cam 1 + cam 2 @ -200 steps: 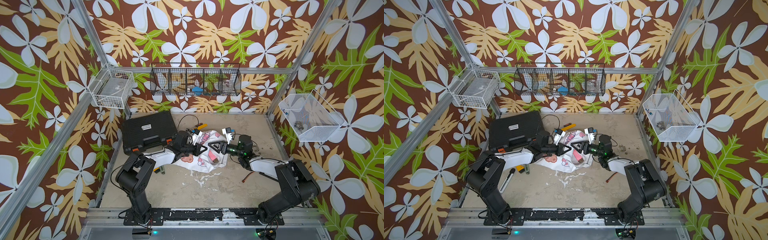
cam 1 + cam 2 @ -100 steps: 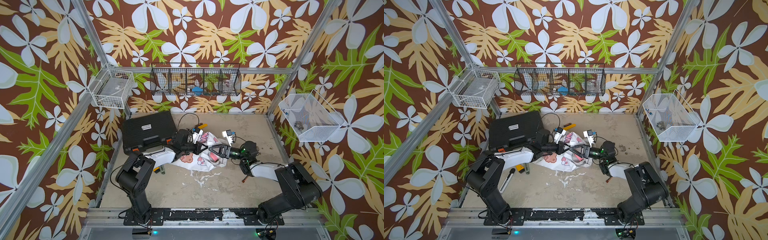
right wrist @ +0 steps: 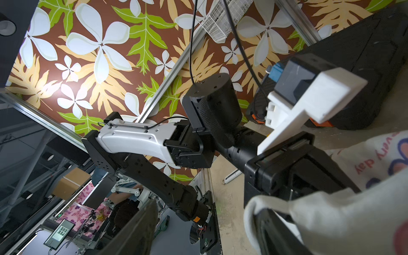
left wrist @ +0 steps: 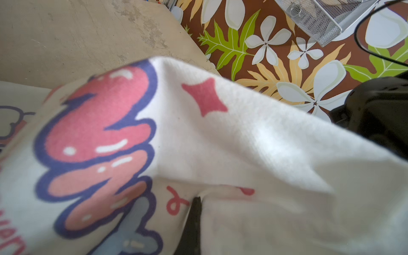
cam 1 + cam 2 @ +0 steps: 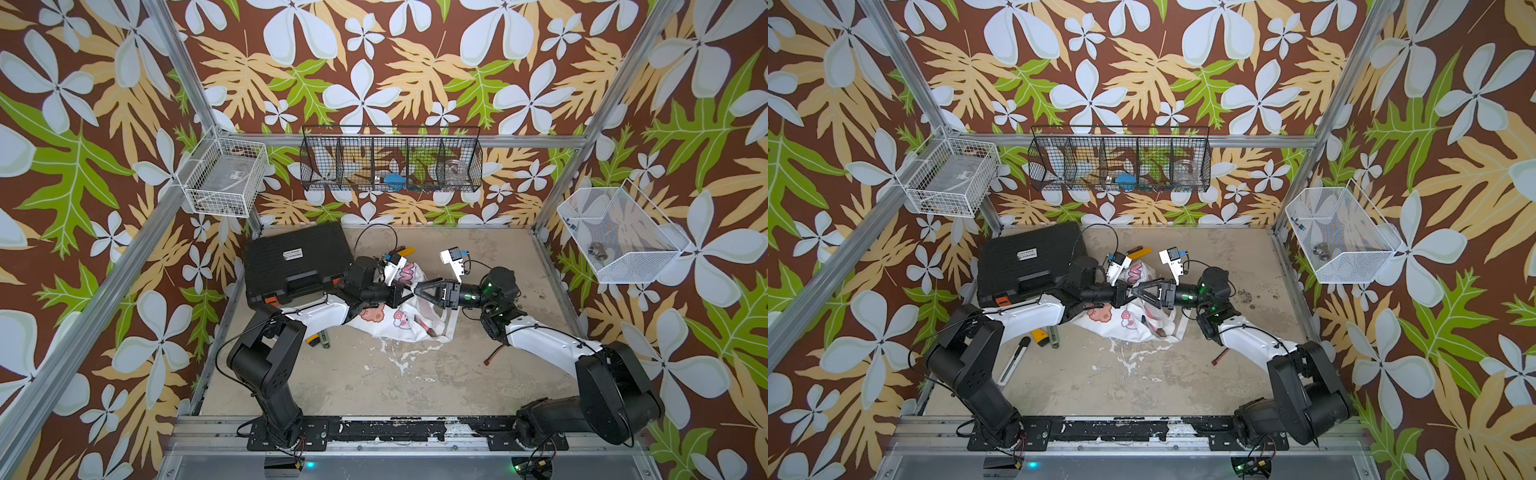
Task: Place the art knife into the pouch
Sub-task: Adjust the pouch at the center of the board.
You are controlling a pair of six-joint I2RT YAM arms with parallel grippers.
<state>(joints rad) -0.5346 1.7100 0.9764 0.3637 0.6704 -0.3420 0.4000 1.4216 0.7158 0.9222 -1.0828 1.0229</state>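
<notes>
White cloth printed in pink, the pouch (image 5: 405,322) lies crumpled at the middle of the table (image 5: 374,374), and both grippers meet at its upper edge. The right arm has shifted since a second earlier. The left arm (image 5: 316,311) sits about where it was and the right gripper has risen, while the pouch's flap with the pink lettering now stands a little higher.

Counted, there are one pouch, one art knife, one black tool case (image 5: 297,259) (orange latches along its lower edge) at the table's upper left, and two arms. Three containers hang on the walls: a white wire basket (image 5: 224,178), a black wire rack (image 5: 390,160) and a white mesh bin (image 5: 615,241).

The art knife (image 5: 1014,358), slim and white with a black end, lies flat at the lower left of the table in a top view. It is just beside the left arm and well apart from the pouch, with a yellow tool (image 5: 1040,336) near it.

The left arm reaches in low from the left of the frame, its forearm nearly level. The left gripper (image 5: 404,293) is pinched together on the pouch's cloth. In the left wrist view the cloth drapes over it and only one dark fingertip (image 4: 195,212) shows.

The right arm reaches in from the right with its wrist level, pointing at the left one. The right gripper (image 5: 419,289) has its jaws spread apart. In the right wrist view the pouch's white rim hangs over one finger (image 3: 273,234).
</notes>
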